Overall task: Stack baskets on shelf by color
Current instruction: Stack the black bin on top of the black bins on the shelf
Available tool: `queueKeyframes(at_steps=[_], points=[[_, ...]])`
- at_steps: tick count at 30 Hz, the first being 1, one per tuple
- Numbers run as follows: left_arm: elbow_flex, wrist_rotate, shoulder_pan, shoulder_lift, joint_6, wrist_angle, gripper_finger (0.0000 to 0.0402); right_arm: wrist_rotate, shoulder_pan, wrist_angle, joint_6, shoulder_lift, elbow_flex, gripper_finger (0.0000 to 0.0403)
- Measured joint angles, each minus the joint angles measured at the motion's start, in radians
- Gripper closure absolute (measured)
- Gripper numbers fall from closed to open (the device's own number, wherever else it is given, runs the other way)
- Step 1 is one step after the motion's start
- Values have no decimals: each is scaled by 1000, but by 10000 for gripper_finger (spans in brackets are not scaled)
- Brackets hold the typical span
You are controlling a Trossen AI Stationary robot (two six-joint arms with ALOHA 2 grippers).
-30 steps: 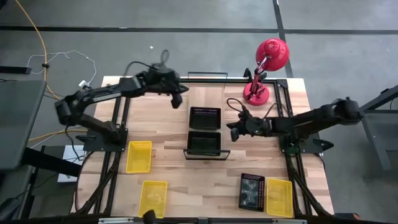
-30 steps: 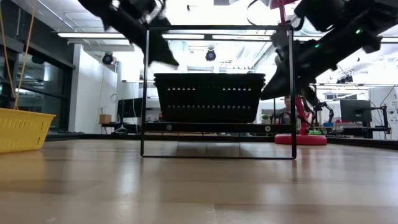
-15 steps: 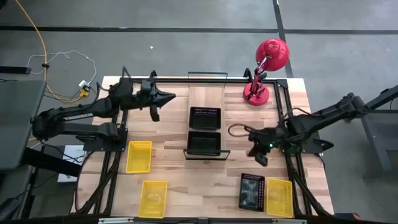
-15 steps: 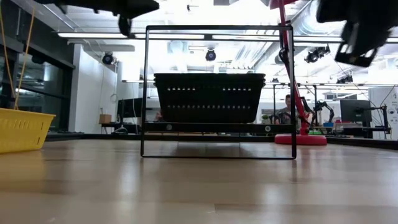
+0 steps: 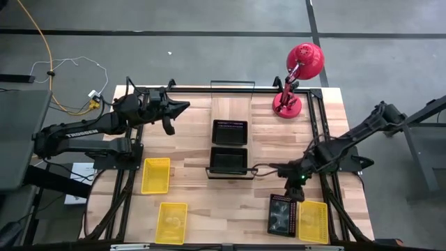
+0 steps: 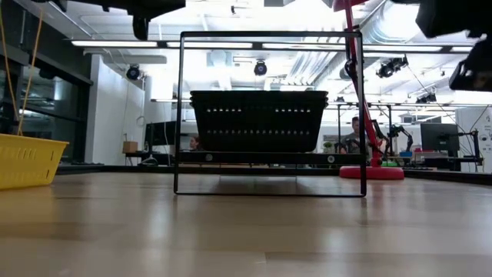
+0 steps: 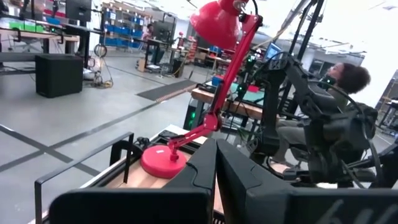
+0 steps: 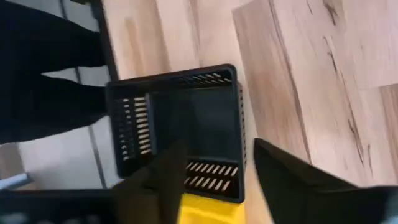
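two black slotted plastic baskets on light-wood shelf; right hand parted, empty, above third black slotted basket; left hand closed, empty.

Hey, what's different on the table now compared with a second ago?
The right tool left the shelf and swung toward the table's front-right corner, opening above the black basket beside a yellow basket; it holds nothing. The left tool, shut, pulled back from the shelf toward the back-left corner. The two black baskets on the shelf, the other yellow baskets and the red lamp stayed put.
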Motion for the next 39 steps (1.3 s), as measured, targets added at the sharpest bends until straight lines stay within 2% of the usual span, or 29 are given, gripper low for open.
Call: queueKeyframes(at_steps=[3,6,16,19,21,23,25,26,31,34,37,39], points=[[0,0,0,0,0,-12,401,36,23,11,-3,67,0,178],[0,0,0,0,0,-28,401,75,45,10,23,136,0,145],[0,-11,0,0,0,-26,401,73,122,106,106,295,-1,142],[0,-11,0,0,0,-26,401,74,143,101,137,332,-1,168],[0,-11,0,0,1,-26,401,76,152,95,155,349,-1,208],[0,-11,0,0,8,-26,401,87,156,84,162,350,-1,271],[0,-13,0,0,14,-26,401,100,150,67,161,331,-1,354],[0,-15,0,0,17,-26,401,106,142,61,155,312,-1,377],[0,-15,1,0,19,-26,401,126,94,-21,120,119,9,394],[0,-15,1,1,19,-25,401,87,72,-59,80,-46,48,396],[0,-15,1,1,19,-22,401,61,45,-35,111,-190,98,401],[0,-15,1,1,18,-18,401,88,10,43,180,-252,129,400]])
